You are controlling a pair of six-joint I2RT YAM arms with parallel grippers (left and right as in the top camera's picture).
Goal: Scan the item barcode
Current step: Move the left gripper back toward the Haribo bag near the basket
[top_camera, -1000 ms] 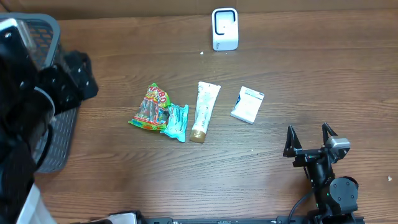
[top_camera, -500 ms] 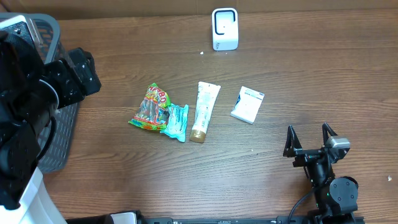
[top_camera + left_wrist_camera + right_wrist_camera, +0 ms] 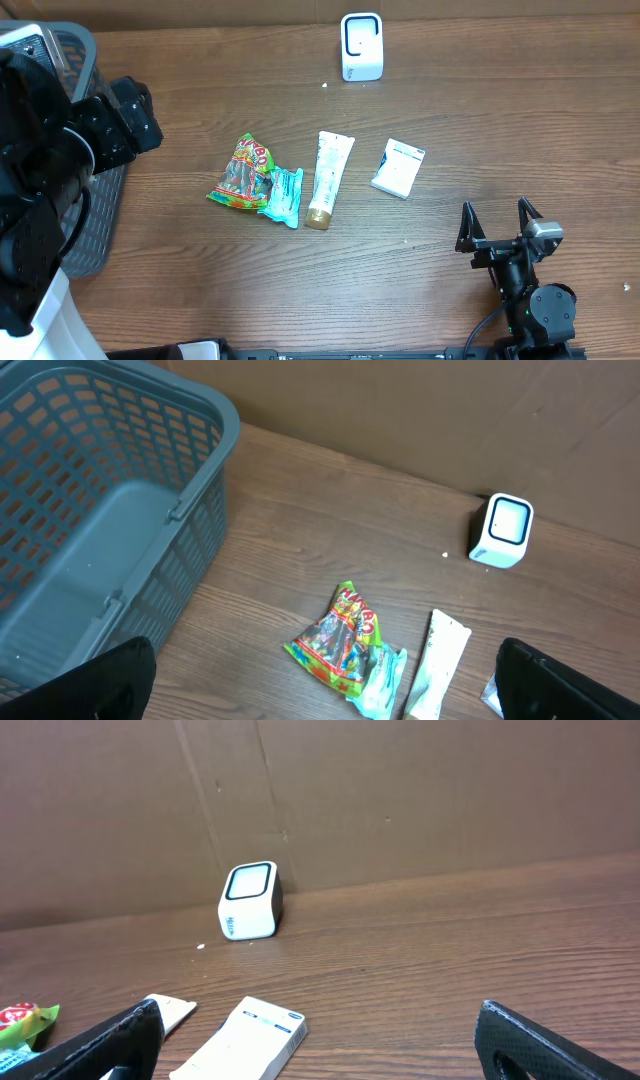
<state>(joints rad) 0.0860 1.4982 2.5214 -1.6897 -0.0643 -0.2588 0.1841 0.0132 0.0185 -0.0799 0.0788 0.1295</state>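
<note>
Two end effectors, both gaping wide and empty: left end effector (image 3: 322,660) over by the basket (image 3: 100,510), right end effector (image 3: 494,215) at the front edge. The candy bag (image 3: 240,175), tube (image 3: 328,178) and white box (image 3: 398,167) lie mid worktop (image 3: 500,110), with the scanner (image 3: 361,46) way at the back.

A mock shop checkout, shown by barcode scanner (image 3: 361,46) and shopping basket (image 3: 205,520).

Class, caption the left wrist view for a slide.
Open left gripper overlooks a grey basket, candy bag, tube and white scanner on the table.
</note>
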